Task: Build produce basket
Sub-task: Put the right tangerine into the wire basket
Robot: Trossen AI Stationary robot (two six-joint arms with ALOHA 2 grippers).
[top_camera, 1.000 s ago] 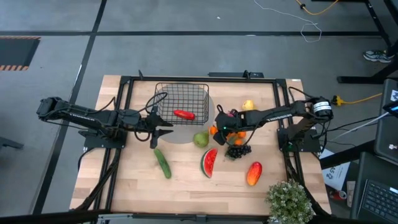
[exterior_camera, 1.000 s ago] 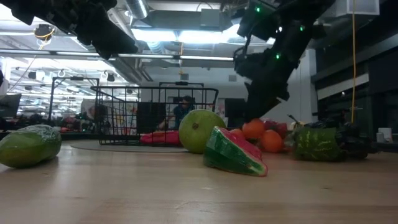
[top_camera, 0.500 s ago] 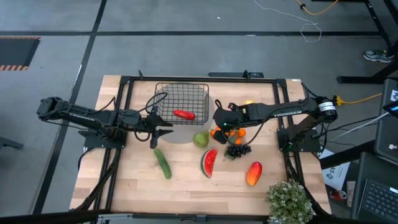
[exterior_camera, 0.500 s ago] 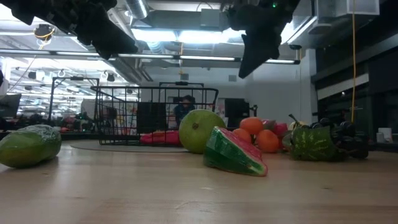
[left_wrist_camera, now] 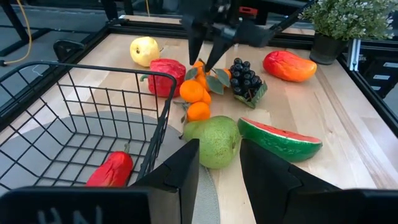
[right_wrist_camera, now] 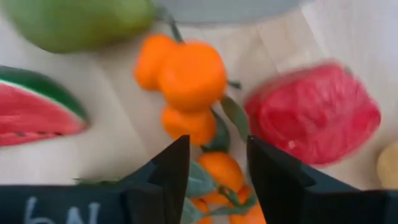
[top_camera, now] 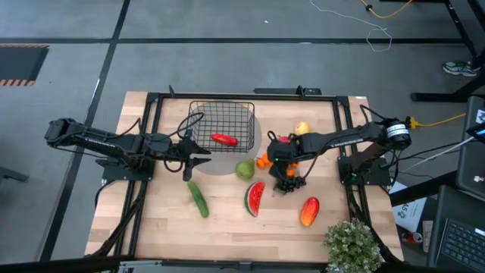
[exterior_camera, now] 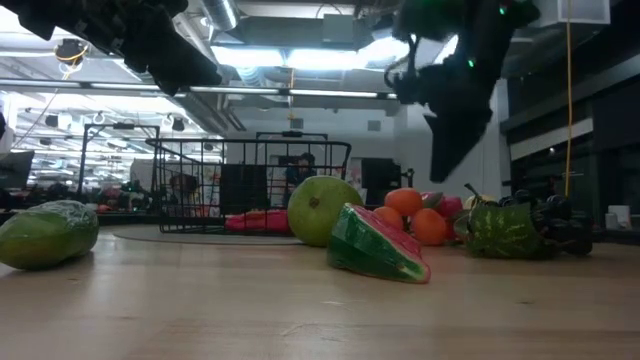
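Observation:
The black wire basket (top_camera: 221, 125) stands at the table's far middle with a red toy vegetable (top_camera: 224, 139) lying in it. My right gripper (top_camera: 274, 153) is open and empty, hanging above the orange cluster (right_wrist_camera: 191, 78), with the red fruit (right_wrist_camera: 314, 112) beside it. The pear (top_camera: 244, 169), watermelon slice (top_camera: 255, 199), cucumber (top_camera: 198, 199), grapes (top_camera: 290, 182), mango (top_camera: 309, 211) and yellow fruit (top_camera: 302, 128) lie on the table. My left gripper (top_camera: 198, 155) is open and empty at the basket's near left corner.
A potted leafy plant (top_camera: 352, 244) stands at the near right corner. A black frame (top_camera: 151, 102) runs around the table's sides. Bare wood lies along the near edge left of the cucumber.
My right gripper has risen from low over the oranges, swung a little toward the basket, then come back toward the table's right and down again over the orange cluster.

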